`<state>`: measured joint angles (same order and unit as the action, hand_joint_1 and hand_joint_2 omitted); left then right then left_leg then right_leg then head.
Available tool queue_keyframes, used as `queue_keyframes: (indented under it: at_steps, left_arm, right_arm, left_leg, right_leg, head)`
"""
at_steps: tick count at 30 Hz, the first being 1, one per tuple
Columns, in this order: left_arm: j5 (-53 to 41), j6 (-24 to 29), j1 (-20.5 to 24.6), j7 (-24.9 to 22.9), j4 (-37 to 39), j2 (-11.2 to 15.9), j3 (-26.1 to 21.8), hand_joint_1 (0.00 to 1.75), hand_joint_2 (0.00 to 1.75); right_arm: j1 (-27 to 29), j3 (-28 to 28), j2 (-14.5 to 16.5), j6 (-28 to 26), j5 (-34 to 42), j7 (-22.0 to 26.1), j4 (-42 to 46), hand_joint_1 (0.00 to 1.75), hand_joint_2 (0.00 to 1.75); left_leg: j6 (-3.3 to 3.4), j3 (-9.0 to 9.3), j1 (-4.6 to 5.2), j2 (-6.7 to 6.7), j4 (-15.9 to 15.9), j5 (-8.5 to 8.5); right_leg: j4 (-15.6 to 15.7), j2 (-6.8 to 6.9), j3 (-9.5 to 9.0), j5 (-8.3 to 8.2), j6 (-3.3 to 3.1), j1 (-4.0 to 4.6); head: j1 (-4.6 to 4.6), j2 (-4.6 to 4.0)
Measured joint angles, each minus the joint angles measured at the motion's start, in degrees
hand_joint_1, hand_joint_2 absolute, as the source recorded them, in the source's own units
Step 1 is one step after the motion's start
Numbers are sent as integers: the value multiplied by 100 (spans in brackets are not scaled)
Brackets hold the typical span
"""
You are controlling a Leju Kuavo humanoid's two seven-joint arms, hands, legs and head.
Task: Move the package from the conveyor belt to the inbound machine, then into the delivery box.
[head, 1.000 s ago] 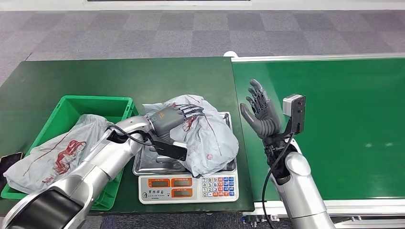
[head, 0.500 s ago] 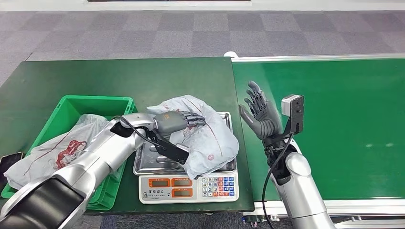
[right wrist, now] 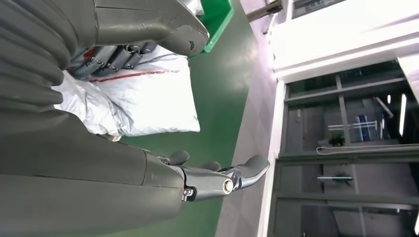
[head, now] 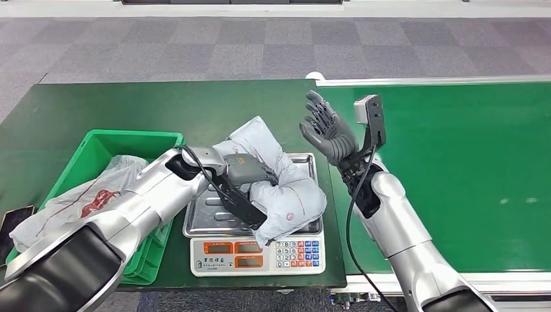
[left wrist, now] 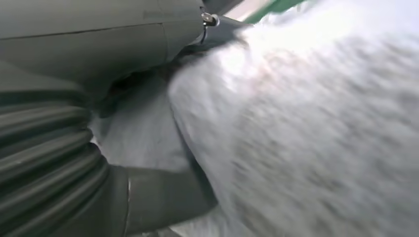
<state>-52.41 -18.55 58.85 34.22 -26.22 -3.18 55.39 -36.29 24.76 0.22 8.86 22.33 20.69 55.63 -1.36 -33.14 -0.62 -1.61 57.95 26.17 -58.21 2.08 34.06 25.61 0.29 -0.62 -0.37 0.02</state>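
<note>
One second on, left hand (head: 250, 170) had clamped the package (head: 286, 188) and bunched it on the scale (head: 253, 255); right hand (head: 327, 128) stayed open, box next.

Head view looks down from above onto the package (head: 276, 179); left wrist view sits pressed against it, seemingly blurred; right wrist view, sideways, shares that package (right wrist: 143, 94).

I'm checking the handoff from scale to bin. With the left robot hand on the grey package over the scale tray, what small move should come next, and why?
Probably lift it slightly off the scale tray. The left robot hand already grips the grey package, which is bunched around the hand, and the green bin sits to its left, so clearing the tray first seems sensible. The right robot hand is open, apart.
</note>
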Motion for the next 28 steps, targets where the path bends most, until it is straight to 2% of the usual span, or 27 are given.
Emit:
queue_keyframes:
  at_steps: [3, 6, 9, 15, 23, 26, 28]
  left_arm:
    - [33, 665, -28, -268, -129, 158, 214, 175, 175]
    - [83, 1377, -126, -738, -485, 437, 335, 175, 175]
    - [142, 1849, -293, -1178, -1147, 888, 338, 175, 175]
    - [116, 2358, -663, -1520, -2395, 1728, 173, 175, 175]
    - [-543, 3079, -1693, -2034, -4220, 2780, -939, 175, 175]
    - [-774, 3323, -2047, -2167, -4525, 3000, -1436, 175, 175]
    - [-891, 3432, -2198, -2234, -4584, 3054, -1691, 175, 175]
  right_arm:
    - [153, 81, -5, -150, 28, 11, 40, 0, 175]
    - [462, 90, -26, -294, -51, 13, 228, 0, 175]
    - [797, 79, -98, -370, -161, 14, 512, 0, 175]
    - [1161, -1, -256, -363, -215, 36, 866, 0, 175]
    - [1648, -236, -382, -461, -325, 99, 1292, 0, 175]
    - [1940, -416, -426, -639, -430, 46, 1536, 0, 175]
    - [2132, -526, -434, -708, -517, 27, 1695, 0, 175]
  left_leg:
    - [-1, 3, -1, -1, -1, -1]
    - [-3, 1, -2, -9, -3, -2]
    - [-6, -6, -2, -24, -5, -4]
    - [-9, -27, -2, -26, -6, -6]
    - [-11, -44, -1, -41, -8, 1]
    - [-11, -47, -2, -38, -8, 1]
    - [-11, -48, -2, -39, -9, 2]
  right_leg:
    - [0, -3, 1, 0, 0, 1]
    - [-1, -10, 8, -2, -3, 2]
    - [-4, -24, 24, -7, -11, 3]
    - [-8, -27, 49, -9, -17, 5]
    - [-8, -44, 74, -3, -19, 4]
    - [-8, -40, 76, -1, -20, 5]
    - [-8, -40, 77, -1, -20, 5]
  head:
    - [0, 0]
    - [1, 0]
    - [0, 0]
    - [1, 0]
    - [-1, 0]
    - [-1, 0]
    - [-1, 0]
